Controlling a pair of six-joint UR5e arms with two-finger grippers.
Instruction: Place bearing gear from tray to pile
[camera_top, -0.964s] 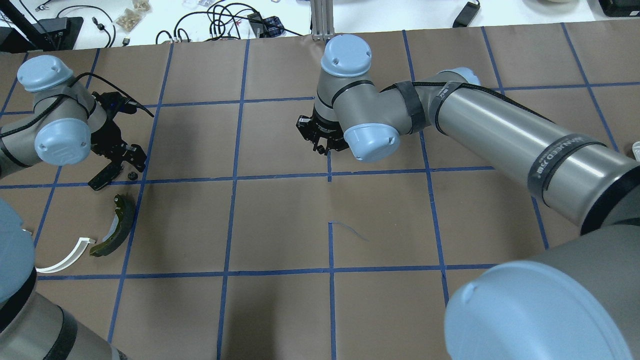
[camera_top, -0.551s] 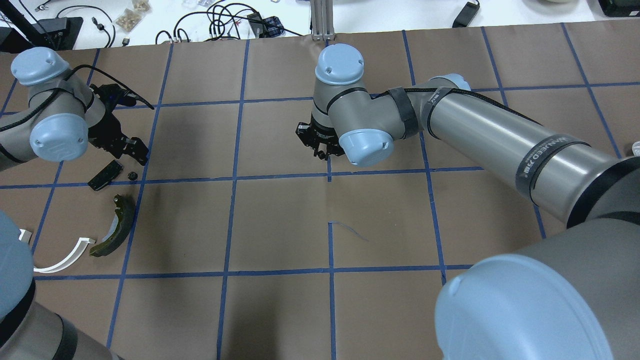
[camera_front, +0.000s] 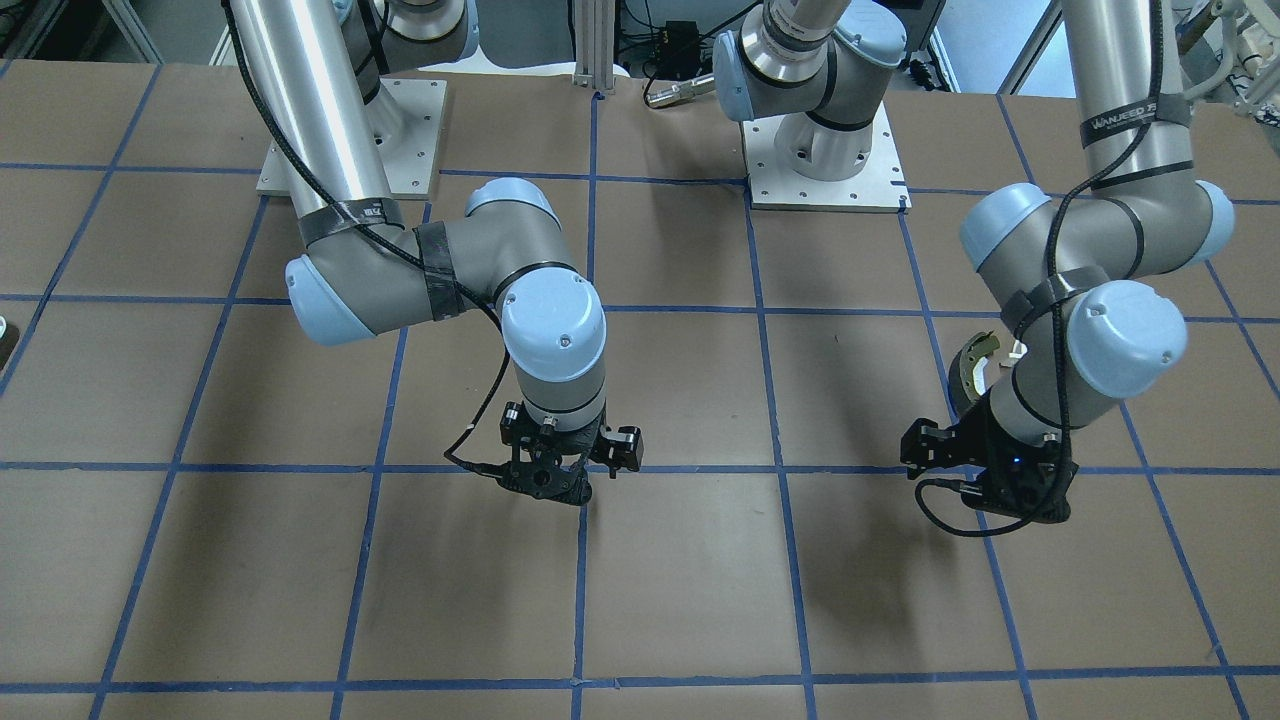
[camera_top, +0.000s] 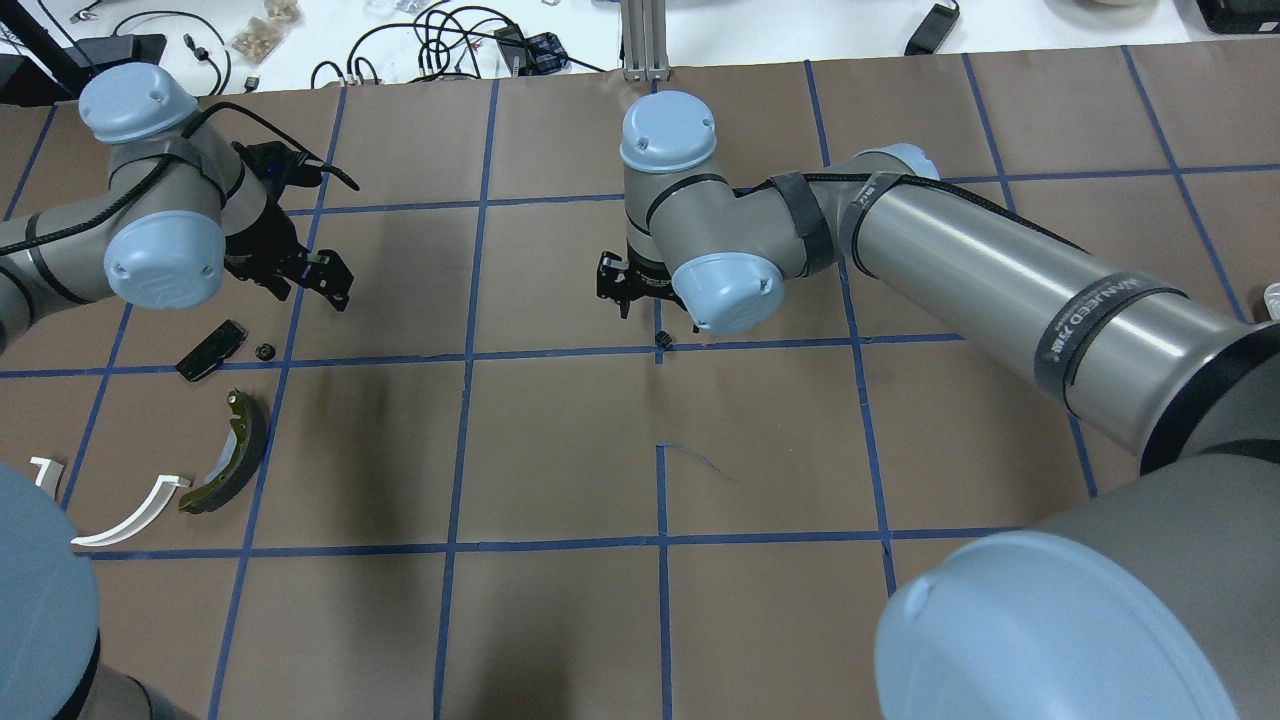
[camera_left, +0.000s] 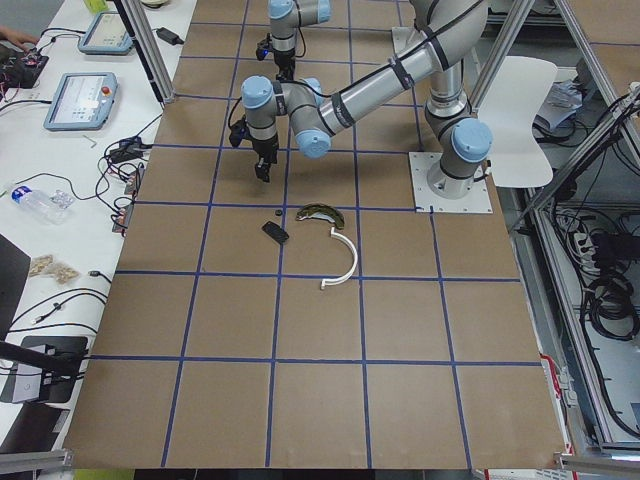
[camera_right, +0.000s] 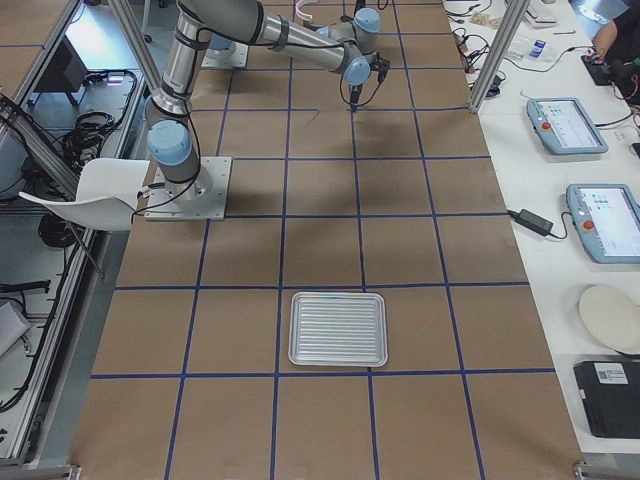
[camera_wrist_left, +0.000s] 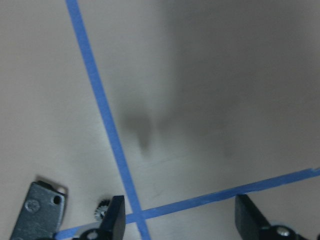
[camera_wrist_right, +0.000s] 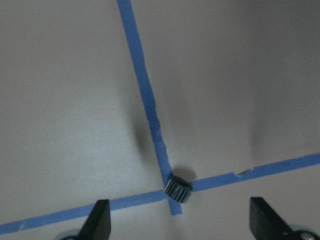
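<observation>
A small dark bearing gear (camera_top: 662, 338) lies on a blue tape crossing at mid-table. In the right wrist view the gear (camera_wrist_right: 178, 189) sits on the table between and below my open fingers (camera_wrist_right: 100, 222). My right gripper (camera_top: 648, 305) hangs open just above it and holds nothing. The pile lies at the left: an olive brake shoe (camera_top: 232, 455), a white arc (camera_top: 135, 515), a dark pad plate (camera_top: 211, 350) and a second small gear (camera_top: 265, 350). My left gripper (camera_top: 322, 275) is open and empty, beyond and to the right of the pad plate (camera_wrist_left: 37, 212).
A ribbed metal tray (camera_right: 338, 329) lies far off on my right side with nothing showing in it. The small white piece at the far left is the other end of the arc. Cables and boxes sit on the white bench beyond the table's far edge.
The gear now shows on the tape crossing below my right gripper, where none showed before. My left gripper has moved away from the pile, farther back and to the right.
</observation>
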